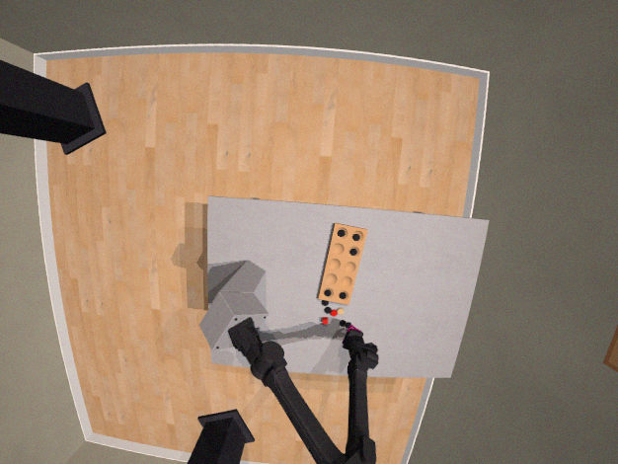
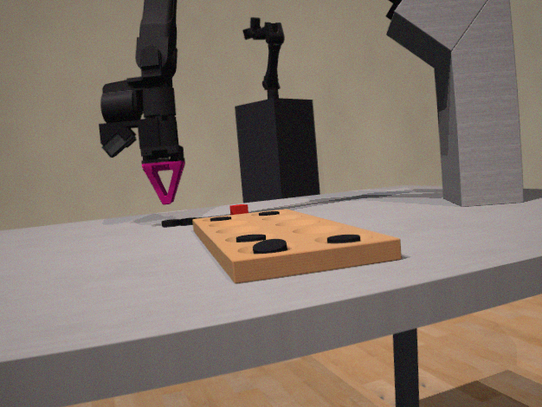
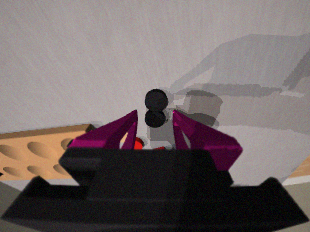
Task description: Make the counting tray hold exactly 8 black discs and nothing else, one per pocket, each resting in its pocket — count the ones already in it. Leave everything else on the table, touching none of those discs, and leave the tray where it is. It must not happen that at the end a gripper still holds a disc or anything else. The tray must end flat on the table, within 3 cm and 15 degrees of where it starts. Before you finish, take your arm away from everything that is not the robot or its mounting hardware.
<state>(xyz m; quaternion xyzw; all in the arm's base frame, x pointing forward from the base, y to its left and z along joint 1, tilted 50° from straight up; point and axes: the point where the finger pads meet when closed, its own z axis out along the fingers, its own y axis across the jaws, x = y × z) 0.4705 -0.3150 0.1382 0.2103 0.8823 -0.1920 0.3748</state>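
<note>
The wooden counting tray (image 1: 343, 264) lies flat on the grey table and also shows in the exterior view (image 2: 297, 241). Several black discs sit in its pockets, at both ends. One disc (image 2: 269, 246) at the near end stands a little proud of its pocket. Loose pieces lie just off the tray's end: two black discs (image 1: 326, 306), two more black discs (image 1: 345, 324), a red disc (image 1: 334, 312), a cream disc (image 1: 341, 310) and a red cube (image 1: 325, 321). My gripper (image 2: 165, 192) hangs well above the table, fingers partly apart and empty. In the wrist view my gripper (image 3: 155, 114) is over two black discs (image 3: 155, 108).
A grey angled column (image 2: 477, 100) stands on the table beside the arm's base (image 1: 234, 299). A black pedestal with another robot arm on it stands behind the table. The table's edge (image 1: 379, 371) runs close behind the gripper.
</note>
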